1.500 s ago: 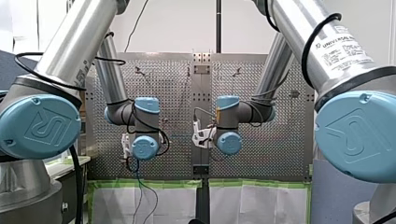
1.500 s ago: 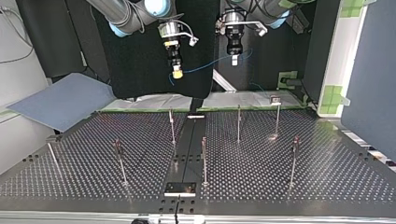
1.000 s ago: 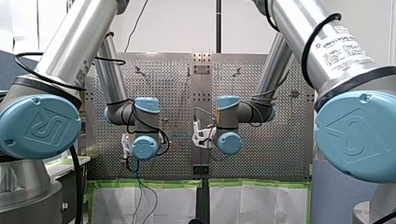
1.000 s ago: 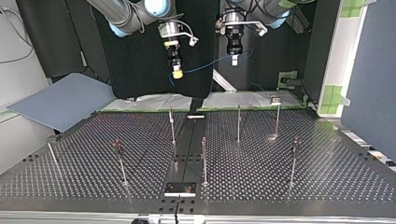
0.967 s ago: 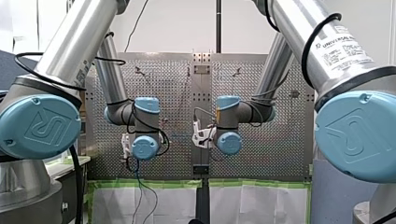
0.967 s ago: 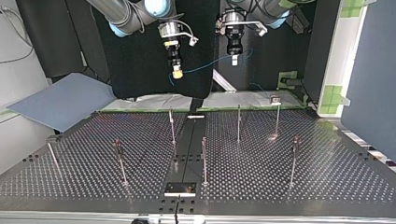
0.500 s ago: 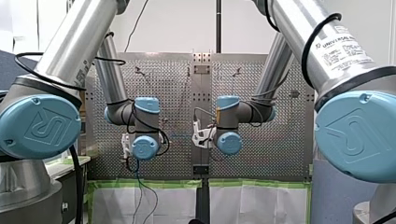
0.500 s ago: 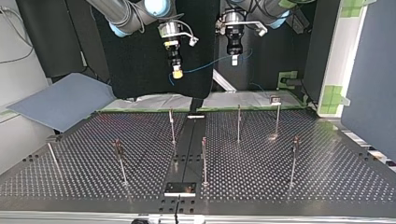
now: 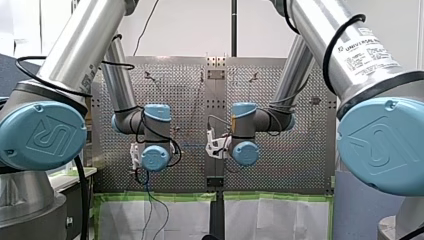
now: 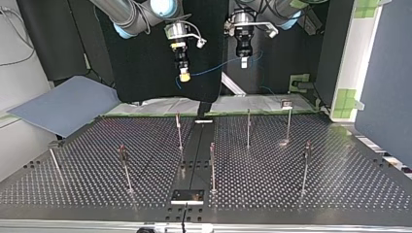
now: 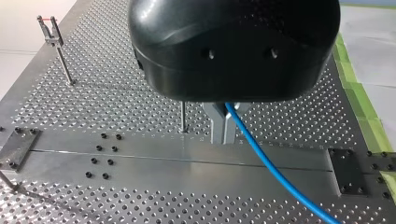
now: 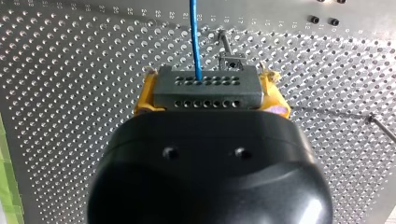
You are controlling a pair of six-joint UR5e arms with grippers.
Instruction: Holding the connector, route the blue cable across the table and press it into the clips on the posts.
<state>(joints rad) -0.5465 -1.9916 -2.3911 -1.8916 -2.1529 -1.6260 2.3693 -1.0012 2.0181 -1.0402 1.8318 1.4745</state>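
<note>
The right gripper (image 12: 208,95) is clamped on the connector (image 12: 187,88), a grey block with rows of small holes, and its yellow pads (image 12: 144,95) press against the block's two ends. The blue cable (image 12: 194,37) leaves the face of the connector and runs straight ahead of the gripper, over the perforated table (image 12: 70,93). A thin post (image 12: 225,44) with a clip (image 12: 231,59) stands just beyond the block. The left gripper (image 11: 224,135) has its metal fingers (image 11: 217,126) closed together on the blue cable (image 11: 261,158), which comes out between them and slants away over the plate in the middle of the table (image 11: 116,93). A clip (image 11: 50,32) sits on a post well off to the side of this gripper, and another thin post (image 11: 183,116) stands just beside the fingers. In the top view the right gripper (image 10: 184,75) and left gripper (image 10: 244,62) hang side by side, high above the table's (image 10: 301,194) far edge. The blue cable (image 10: 218,68) is strung between them in a shallow line. The posts (image 10: 248,127) stand upright and spread over the table below, well apart from both grippers, and none touches the cable.
</note>
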